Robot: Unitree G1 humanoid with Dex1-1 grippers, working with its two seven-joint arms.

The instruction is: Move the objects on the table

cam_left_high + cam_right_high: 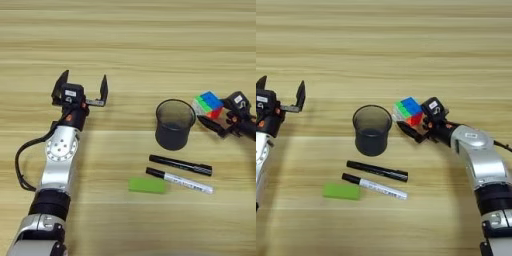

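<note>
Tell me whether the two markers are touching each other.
Apart. The right eye view shows a strip of bare table between the black marker and the white-barrelled marker along their whole length.

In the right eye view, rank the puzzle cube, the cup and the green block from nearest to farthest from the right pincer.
From the right pincer:
1. Puzzle cube, right at its fingers.
2. Cup, to its left.
3. Green block, farthest, lower left, beyond the markers.

No text can be read anywhere; the white-barrelled marker (378,187), lying just below the all-black marker (377,171), carries dark print along its barrel — too small to make out; each claw bears a small white label — illegible.
</note>
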